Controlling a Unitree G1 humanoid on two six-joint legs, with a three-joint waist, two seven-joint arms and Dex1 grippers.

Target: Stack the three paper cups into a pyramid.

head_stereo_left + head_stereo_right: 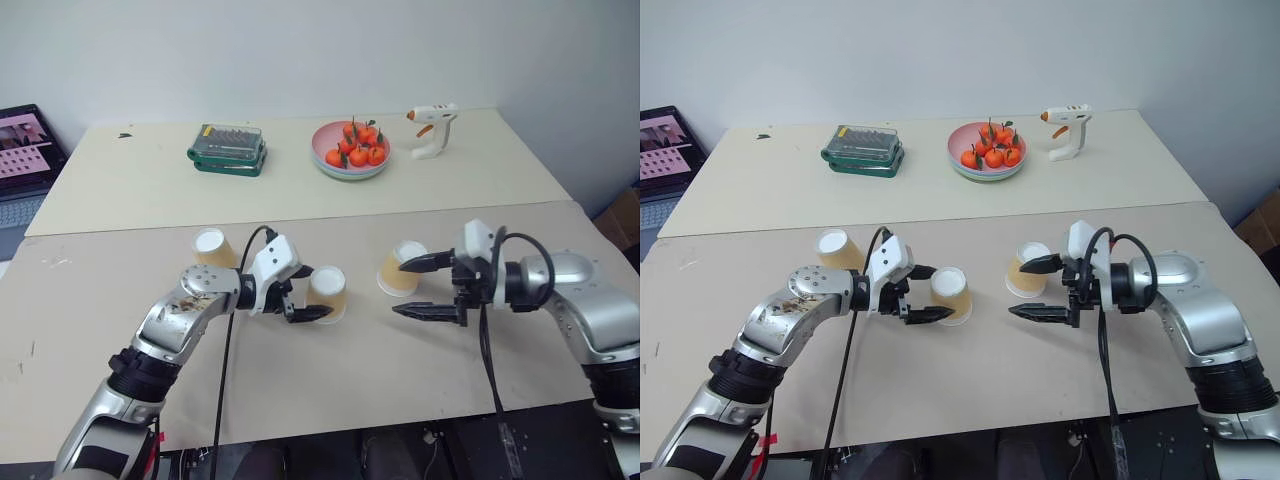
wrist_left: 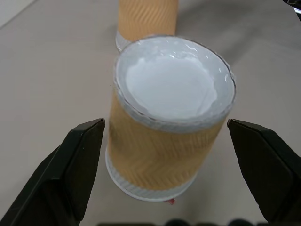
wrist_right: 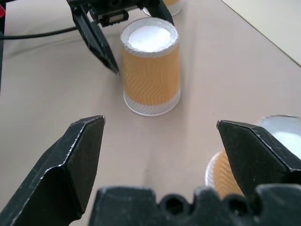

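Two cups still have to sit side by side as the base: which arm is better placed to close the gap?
Probably right. Its open tool already flanks the right cup, which stands apart from the middle cup. The left tool, open, brackets that middle cup.

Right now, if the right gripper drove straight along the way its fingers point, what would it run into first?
Most likely the middle cup, upside down ahead between the open fingers of the right gripper, with the left gripper open around it. The nearer cup sits off to one side; depth is uncertain.
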